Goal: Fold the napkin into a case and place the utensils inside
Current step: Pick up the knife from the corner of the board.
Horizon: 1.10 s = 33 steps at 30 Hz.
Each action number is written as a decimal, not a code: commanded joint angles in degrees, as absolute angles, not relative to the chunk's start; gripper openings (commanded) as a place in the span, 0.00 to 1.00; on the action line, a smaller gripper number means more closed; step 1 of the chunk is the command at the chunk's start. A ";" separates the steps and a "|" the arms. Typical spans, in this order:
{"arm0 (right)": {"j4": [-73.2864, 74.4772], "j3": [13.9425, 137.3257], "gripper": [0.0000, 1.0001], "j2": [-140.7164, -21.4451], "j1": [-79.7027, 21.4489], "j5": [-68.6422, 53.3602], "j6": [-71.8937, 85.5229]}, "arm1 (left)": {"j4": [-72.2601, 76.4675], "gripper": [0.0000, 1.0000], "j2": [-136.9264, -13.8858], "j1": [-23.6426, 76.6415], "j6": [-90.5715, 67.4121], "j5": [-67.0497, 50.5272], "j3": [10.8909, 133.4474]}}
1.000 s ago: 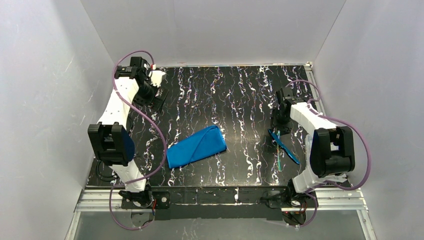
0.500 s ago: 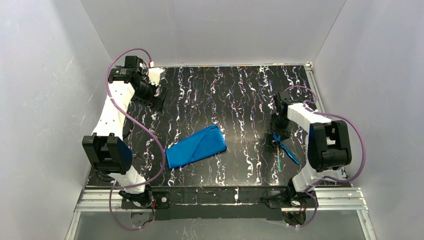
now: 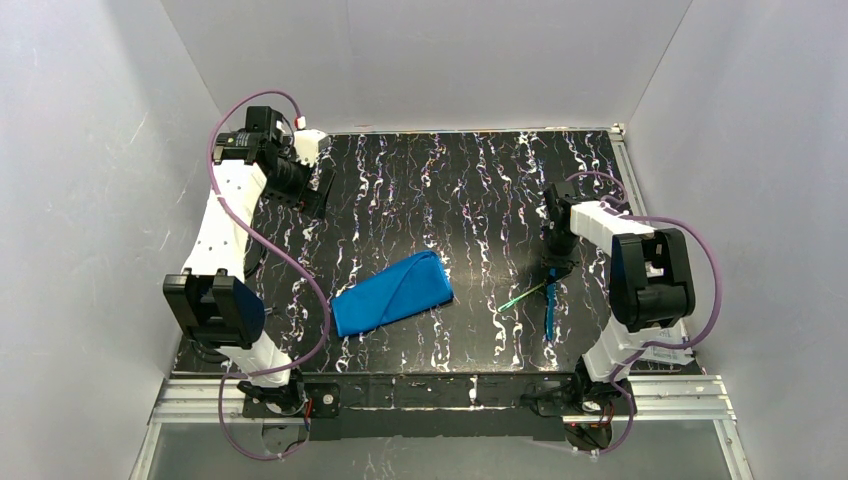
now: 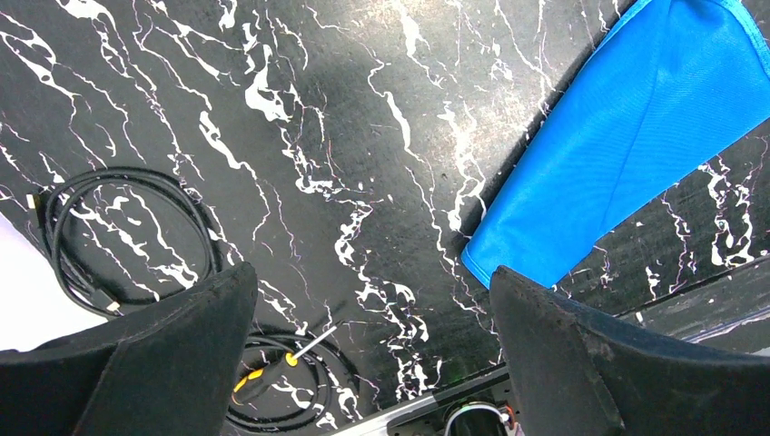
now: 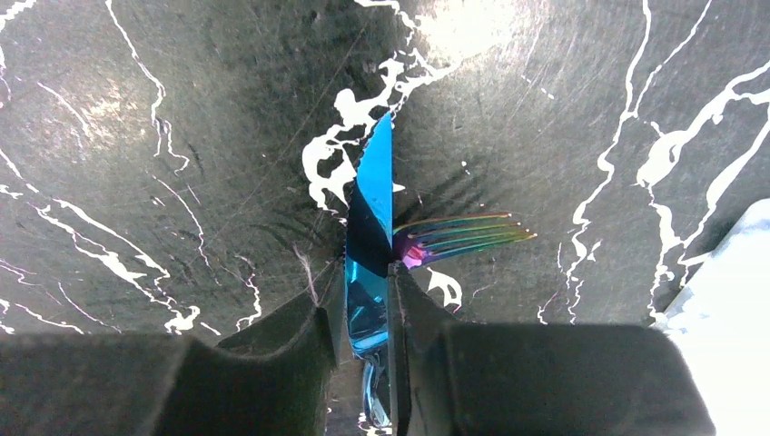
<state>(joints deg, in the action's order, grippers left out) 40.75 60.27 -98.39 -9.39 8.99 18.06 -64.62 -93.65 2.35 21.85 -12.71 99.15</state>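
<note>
Utensils (image 3: 548,303) sit at about 4 o'clock from the middle of the table (image 3: 450,180), clamped in the right gripper (image 3: 553,268). In the right wrist view its two fingers (image 5: 272,363) press flat against the sides of a shiny blue knife (image 5: 372,209), whose blade runs straight out toward 12 o'clock. A fork (image 5: 463,236) with rainbow-tinted tines pokes out from the same grip toward 3 o'clock, crossing the knife just ahead of the fingertips. From above, the knife points toward 6 o'clock, at the near edge, and the green fork slants off toward 8 o'clock. Whether either tip touches the table I cannot tell.

At about 7 o'clock from the middle, well apart from the utensils, lies the case (image 3: 390,293): a bright blue, flat, layered wedge, its wider end toward 2 o'clock and its narrower end toward 8 o'clock. Nothing touches it.

Farther back, at 10 o'clock near the far left corner, the left gripper (image 3: 316,197) hangs with its fingers (image 4: 182,354) spread wide and nothing between them. Its wrist camera looks down on bare marbled table, with the case at 2 o'clock, a black cable coil (image 4: 118,236) at 9 o'clock and a second cable (image 4: 272,372) with a yellow-and-black screwdriver on it at 7 o'clock.
</note>
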 commanded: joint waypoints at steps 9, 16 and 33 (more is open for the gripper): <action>37.03 63.99 0.01 -99.62 -10.23 4.73 21.80 | -67.94 0.98 -92.54 2.39 20.64 -14.98 102.38; 36.00 64.59 0.01 -95.67 -11.55 -1.47 24.17 | -68.95 0.98 -92.67 2.42 20.31 -16.86 102.30; 30.11 59.92 0.01 -87.43 -12.42 -8.17 30.44 | -71.16 0.80 -91.71 13.66 17.83 -21.28 98.30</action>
